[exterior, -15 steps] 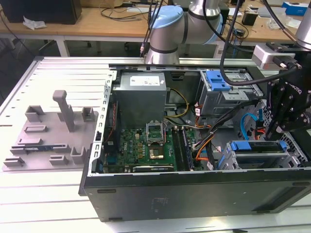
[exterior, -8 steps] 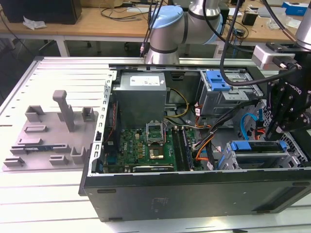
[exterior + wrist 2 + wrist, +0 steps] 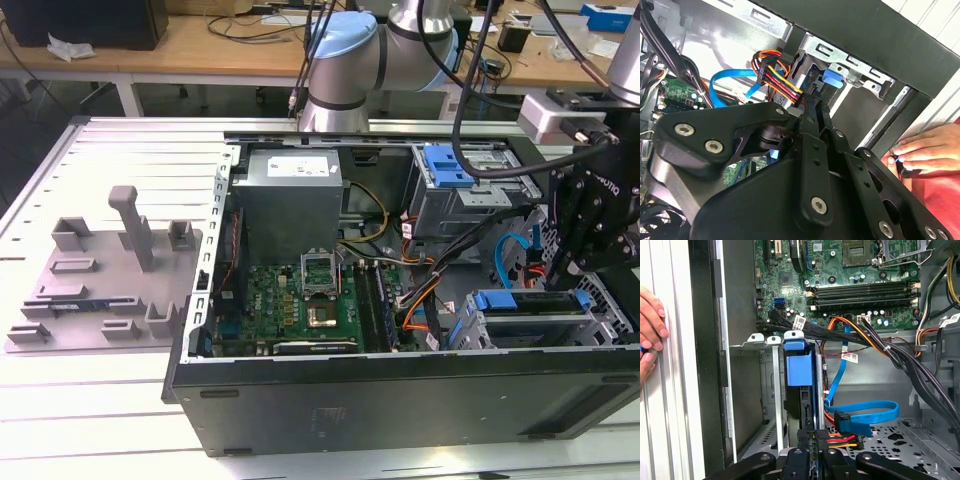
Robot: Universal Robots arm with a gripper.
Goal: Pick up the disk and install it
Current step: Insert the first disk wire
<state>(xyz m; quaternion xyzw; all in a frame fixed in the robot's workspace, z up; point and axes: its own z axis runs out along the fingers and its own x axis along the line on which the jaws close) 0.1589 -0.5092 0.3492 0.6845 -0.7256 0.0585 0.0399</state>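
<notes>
Silver hard drive in blue plastic carrier (image 3: 800,365): standing edgewise in grey metal drive cage (image 3: 776,390). My black pincer (image 3: 813,434): fingers pressed narrow, tips just beside the drive.

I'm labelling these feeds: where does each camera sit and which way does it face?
Exterior view: off the arm, looking down into the open black computer case; grey-and-blue arm, black gripper at the exterior view's right.
First wrist view: on the wrist, looking past the gripper at the blue-framed silver disk in the metal drive cage.
Second wrist view: on the wrist, over the gripper's linkage toward that cage.
Both wrist views share the disk and a person's hand.
</notes>
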